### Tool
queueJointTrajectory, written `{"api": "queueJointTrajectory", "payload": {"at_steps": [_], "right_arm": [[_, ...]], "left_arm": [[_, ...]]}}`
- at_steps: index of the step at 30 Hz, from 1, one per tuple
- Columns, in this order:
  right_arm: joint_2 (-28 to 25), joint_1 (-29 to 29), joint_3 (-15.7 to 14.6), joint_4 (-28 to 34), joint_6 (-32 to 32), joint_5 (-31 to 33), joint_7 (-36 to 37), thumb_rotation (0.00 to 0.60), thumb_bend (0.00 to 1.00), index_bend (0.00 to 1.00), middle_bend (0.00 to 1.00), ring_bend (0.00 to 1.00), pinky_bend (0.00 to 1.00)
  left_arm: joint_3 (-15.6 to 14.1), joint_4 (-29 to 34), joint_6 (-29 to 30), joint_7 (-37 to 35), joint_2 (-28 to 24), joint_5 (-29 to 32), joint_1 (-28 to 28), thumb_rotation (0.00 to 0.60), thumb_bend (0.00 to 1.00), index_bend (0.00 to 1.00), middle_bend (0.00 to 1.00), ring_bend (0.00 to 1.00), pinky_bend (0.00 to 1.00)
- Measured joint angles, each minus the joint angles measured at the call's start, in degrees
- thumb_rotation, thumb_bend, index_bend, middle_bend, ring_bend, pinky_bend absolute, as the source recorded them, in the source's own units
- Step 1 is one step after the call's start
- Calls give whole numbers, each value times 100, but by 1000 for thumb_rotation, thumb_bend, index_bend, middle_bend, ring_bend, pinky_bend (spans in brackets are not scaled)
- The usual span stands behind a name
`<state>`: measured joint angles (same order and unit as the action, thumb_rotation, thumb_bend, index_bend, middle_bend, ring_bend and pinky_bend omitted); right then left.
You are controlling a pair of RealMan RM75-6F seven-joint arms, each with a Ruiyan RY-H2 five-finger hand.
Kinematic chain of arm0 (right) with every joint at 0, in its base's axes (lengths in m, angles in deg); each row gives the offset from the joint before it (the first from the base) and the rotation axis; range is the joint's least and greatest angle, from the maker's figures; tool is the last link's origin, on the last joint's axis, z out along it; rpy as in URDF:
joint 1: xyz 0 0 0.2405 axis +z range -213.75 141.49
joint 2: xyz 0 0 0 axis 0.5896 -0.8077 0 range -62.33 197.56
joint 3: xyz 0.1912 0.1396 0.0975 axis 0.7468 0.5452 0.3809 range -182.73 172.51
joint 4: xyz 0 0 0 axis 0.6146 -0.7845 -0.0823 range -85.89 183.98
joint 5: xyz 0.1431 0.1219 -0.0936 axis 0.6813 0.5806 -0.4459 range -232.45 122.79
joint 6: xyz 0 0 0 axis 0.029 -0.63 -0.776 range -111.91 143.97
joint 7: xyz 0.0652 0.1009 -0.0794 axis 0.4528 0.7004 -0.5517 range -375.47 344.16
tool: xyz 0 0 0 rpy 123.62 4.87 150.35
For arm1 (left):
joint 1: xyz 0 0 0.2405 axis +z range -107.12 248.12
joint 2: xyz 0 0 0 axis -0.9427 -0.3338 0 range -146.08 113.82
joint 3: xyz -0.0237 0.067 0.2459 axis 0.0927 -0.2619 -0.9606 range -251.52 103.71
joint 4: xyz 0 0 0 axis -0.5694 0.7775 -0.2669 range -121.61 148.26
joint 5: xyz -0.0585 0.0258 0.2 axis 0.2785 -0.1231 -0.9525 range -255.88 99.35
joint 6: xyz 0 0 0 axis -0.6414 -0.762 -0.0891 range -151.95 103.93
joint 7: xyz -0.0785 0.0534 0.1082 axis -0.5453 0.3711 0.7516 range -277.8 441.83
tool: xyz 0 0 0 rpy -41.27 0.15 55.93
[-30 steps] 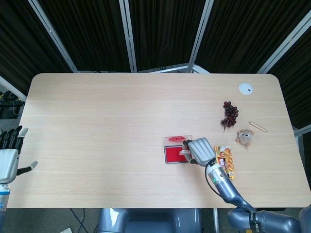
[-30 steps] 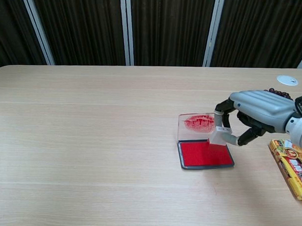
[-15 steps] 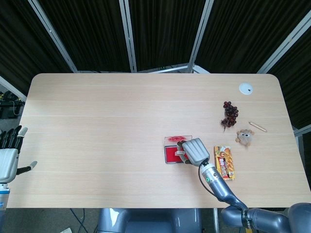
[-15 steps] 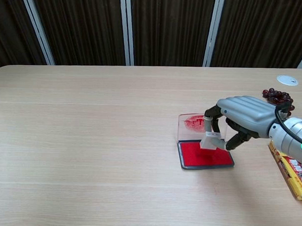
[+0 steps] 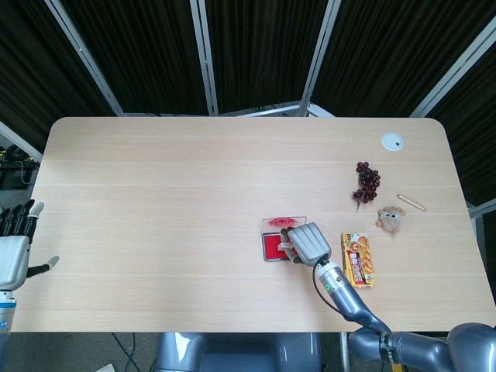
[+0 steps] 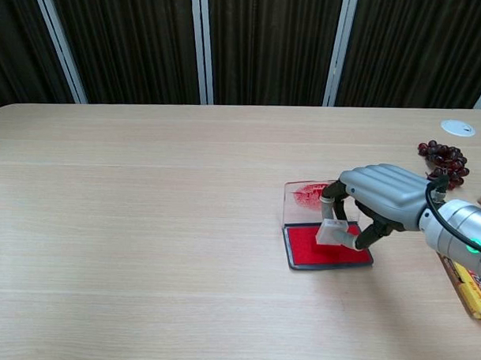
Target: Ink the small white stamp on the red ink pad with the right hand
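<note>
- Since a second ago, my right hand (image 6: 382,197) has travelled leftward and down, carrying the small white block stamp (image 6: 332,231) from beside the pad's right edge to a spot over its middle.
- That hand pinches the stamp between thumb and fingertips, the other fingers arched over it, palm facing down.
- The stamp sits on the red ink pad in its dark flat tray (image 6: 327,246), or just above it; whether there is contact cannot be told from the chest view.
- The stamp's long axis runs roughly up and down, tilted a little, with the lower face turned toward the red surface.
- In the head view the hand (image 5: 306,242) covers part of the stamp and only the right part of the pad (image 5: 271,247).
- A clear lid smeared with red ink (image 6: 309,197) stands upright at the pad's far edge.
- My left hand (image 5: 13,248) hovers off the table's left edge, fingers spread, holding nothing.
- The work surface is a pale wood-grain table (image 5: 170,194) with rounded corners.
- Also on it, to the right: an orange snack packet (image 5: 359,260) just beside my right wrist, a small grey plush toy (image 5: 391,218), a bunch of dark grapes (image 5: 366,180), a thin wooden stick (image 5: 411,202) and a white round disc (image 5: 392,141).
- Behind the table hang dark pleated curtains (image 6: 269,47) divided by pale metal posts.
</note>
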<state>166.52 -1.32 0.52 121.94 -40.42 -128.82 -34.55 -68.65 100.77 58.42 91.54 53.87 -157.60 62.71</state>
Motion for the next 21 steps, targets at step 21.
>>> {"api": "queueJointTrajectory", "payload": {"at_steps": [21], "right_arm": [[-722,-129,97,1068,-467,-312,146,600,448,536,570,872,1000]], "left_arm": [[-37,94,79,-60,-61,-93,28,600,0,0,0,0,0]]}}
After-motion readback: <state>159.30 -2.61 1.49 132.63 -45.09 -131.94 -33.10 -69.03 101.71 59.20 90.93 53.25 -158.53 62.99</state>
